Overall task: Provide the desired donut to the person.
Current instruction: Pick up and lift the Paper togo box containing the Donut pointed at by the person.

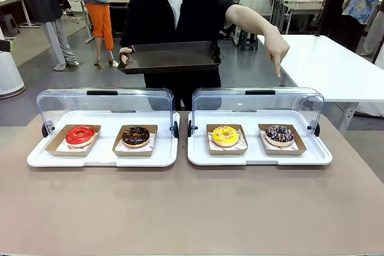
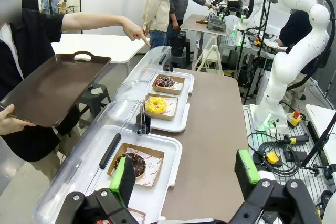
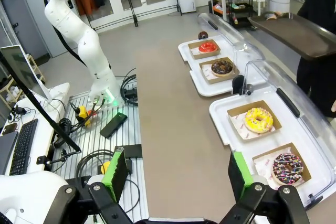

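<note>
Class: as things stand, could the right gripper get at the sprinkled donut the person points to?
Probably yes: the clear lid is swung back, the sprinkled donut lies uncovered, and the right gripper is open.

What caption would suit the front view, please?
Person with a tray points down at the rightmost, sprinkled donut.

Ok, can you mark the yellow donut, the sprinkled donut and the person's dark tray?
yellow donut (image 1: 218, 136): front view, icing left of the hole.
sprinkled donut (image 1: 273, 135): front view, icing left of the hole.
dark tray (image 1: 171, 57): front view, bare middle of its floor.
</note>
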Available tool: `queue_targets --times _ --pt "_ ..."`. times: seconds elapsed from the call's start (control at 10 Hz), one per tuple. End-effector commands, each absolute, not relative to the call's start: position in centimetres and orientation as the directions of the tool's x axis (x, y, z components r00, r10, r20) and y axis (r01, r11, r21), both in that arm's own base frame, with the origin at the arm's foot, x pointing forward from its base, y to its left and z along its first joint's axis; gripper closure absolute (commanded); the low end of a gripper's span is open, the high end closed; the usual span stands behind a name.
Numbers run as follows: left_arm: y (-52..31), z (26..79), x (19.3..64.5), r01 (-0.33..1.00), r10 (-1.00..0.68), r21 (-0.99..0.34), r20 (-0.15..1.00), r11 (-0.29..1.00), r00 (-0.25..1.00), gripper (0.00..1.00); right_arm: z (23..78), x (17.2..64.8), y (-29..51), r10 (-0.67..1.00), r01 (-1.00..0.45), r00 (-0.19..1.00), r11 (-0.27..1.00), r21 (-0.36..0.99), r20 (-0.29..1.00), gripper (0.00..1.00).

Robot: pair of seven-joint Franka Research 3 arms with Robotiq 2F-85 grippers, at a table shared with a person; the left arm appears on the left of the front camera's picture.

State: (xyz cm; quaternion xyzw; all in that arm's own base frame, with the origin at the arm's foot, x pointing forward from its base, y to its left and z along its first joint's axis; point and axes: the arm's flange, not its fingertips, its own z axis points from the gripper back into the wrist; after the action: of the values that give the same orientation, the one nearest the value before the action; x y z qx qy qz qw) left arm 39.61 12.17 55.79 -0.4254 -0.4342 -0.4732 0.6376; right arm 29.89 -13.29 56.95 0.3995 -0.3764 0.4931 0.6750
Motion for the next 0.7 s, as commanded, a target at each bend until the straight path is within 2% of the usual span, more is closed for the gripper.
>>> queue_targets --times 0.0,0.6 --pt "12.19 55.86 39.61 0.974 -0.225 -0.129 0.959 0.187 0.17 0.0 57.02 30.05 -13.31 0.349 -0.969 0.219 0.186 0.161 0.911 0.0" --pt "12.19 55.86 39.61 0.974 -0.225 -0.129 0.959 0.187 0.17 0.0 56.95 29.89 -13.29 0.365 -0.966 0.23 0.195 0.168 0.902 0.0"
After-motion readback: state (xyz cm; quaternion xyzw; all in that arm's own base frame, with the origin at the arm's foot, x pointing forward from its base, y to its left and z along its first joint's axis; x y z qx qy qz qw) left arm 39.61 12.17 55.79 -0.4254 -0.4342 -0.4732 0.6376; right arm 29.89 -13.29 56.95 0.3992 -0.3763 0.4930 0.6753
